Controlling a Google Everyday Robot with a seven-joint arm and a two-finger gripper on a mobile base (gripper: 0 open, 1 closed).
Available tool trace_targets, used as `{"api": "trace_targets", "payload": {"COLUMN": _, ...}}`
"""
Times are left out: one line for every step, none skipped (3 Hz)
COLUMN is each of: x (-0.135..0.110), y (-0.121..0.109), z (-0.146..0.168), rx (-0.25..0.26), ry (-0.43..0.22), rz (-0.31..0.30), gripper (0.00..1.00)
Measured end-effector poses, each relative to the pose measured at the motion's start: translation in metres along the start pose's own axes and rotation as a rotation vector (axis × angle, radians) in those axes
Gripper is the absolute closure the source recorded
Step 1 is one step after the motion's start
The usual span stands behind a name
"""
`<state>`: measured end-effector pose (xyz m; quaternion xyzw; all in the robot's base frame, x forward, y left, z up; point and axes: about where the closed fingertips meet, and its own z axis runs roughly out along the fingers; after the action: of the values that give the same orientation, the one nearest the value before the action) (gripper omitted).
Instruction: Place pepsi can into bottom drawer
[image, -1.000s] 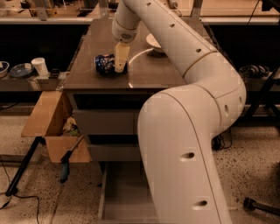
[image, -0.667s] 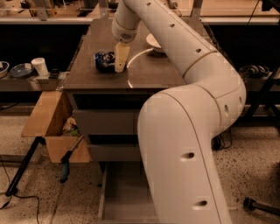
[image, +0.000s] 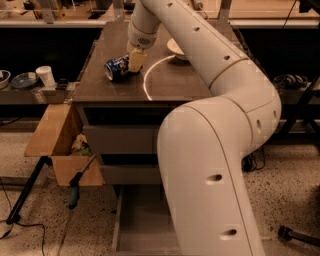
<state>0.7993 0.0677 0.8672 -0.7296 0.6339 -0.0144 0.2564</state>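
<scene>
Small dark blue pepsi can (image: 117, 68) on its side, upper left of centre, with the gripper (image: 136, 61) against its right end.

Whether the gripper's jaws are apart or clamped cannot be told. The smooth brown tabletop (image: 172, 82) lies bare around the can, well inside its edges. The grey metal bottom drawer (image: 142, 220) stands open at the lower centre, its floor flat and partly hidden by the glossy white arm (image: 210, 165).

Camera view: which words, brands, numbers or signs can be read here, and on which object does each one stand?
No text can be read in this view.
pepsi can, lying on the cabinet top next to the hand: white and red markings, too blurred to read.
white cup at the left: no print visible.
</scene>
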Motion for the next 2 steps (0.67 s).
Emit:
{"api": "trace_targets", "payload": {"x": 0.0000, "y": 0.0000, "z": 0.0000, "rx": 0.000, "ry": 0.000, "rz": 0.000, "gripper": 0.79}}
{"api": "trace_targets", "payload": {"x": -0.0001, "y": 0.0001, "z": 0.0003, "rx": 0.000, "ry": 0.000, "rz": 0.000, "gripper": 1.00}}
